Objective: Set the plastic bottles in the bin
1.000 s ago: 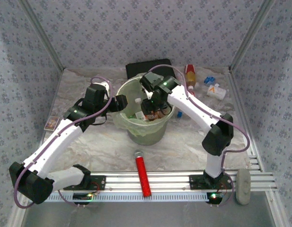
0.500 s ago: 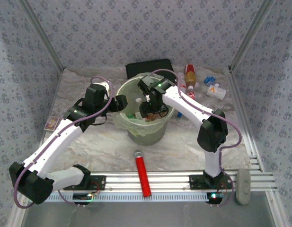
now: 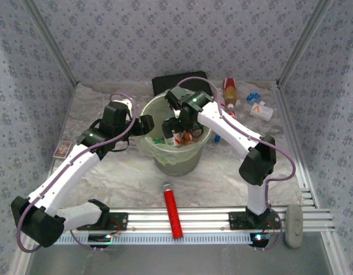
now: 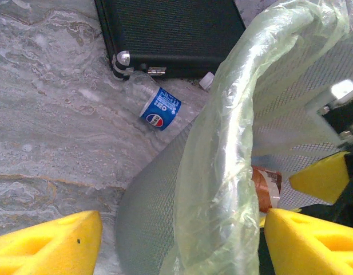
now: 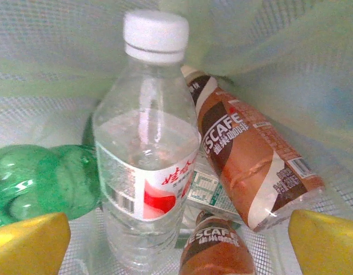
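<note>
Right fingers (image 5: 27, 240) gape wide above the plastic bottles (image 5: 145, 166) lying in the bin (image 3: 176, 163); lift straight up, clear of the liner (image 4: 222, 143). Your left fingers (image 4: 47, 240) straddle it; whether they pinch, you cannot tell.

One bin (image 3: 177, 165), one black case (image 4: 170, 28), two brown Nescafe bottles (image 5: 250, 166), one green bottle (image 5: 44, 180)

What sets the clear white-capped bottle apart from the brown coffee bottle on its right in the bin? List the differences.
The clear bottle is see-through, with a white cap and a red-and-white band label; the brown coffee bottle wears a full brown-and-cream sleeve. The clear bottle points straight up the right wrist view; the brown coffee bottle lies slanted. Both lie side by side in the bin.
</note>
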Robot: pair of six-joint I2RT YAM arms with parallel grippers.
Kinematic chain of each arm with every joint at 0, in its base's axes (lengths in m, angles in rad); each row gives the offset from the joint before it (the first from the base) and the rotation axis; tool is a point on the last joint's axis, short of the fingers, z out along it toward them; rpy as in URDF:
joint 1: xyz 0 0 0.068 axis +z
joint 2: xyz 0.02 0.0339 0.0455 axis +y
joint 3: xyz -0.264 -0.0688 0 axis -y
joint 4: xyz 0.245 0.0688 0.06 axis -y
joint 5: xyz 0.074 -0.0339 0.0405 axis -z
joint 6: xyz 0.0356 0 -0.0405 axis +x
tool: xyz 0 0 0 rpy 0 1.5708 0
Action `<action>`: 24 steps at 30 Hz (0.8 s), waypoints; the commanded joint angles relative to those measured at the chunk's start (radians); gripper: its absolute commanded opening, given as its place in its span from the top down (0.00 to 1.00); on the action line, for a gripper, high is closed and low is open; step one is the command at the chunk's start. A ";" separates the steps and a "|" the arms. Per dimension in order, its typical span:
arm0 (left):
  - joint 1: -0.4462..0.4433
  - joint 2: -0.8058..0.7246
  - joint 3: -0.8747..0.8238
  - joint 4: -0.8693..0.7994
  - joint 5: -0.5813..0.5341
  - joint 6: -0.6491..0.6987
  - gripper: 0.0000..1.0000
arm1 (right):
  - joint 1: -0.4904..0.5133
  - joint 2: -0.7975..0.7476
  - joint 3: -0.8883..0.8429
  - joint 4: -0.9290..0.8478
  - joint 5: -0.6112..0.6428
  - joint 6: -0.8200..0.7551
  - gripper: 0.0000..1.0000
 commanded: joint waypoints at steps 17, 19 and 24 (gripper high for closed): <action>0.005 -0.019 -0.015 -0.020 -0.009 0.010 0.25 | -0.264 -0.414 -0.045 0.144 -0.090 -0.023 0.00; 0.005 -0.021 -0.014 -0.020 -0.009 0.011 0.25 | -0.344 -0.448 -0.089 0.148 -0.088 0.006 0.00; 0.005 -0.022 -0.013 -0.021 -0.009 0.012 0.25 | -0.595 -0.494 -0.224 0.160 -0.123 0.084 0.00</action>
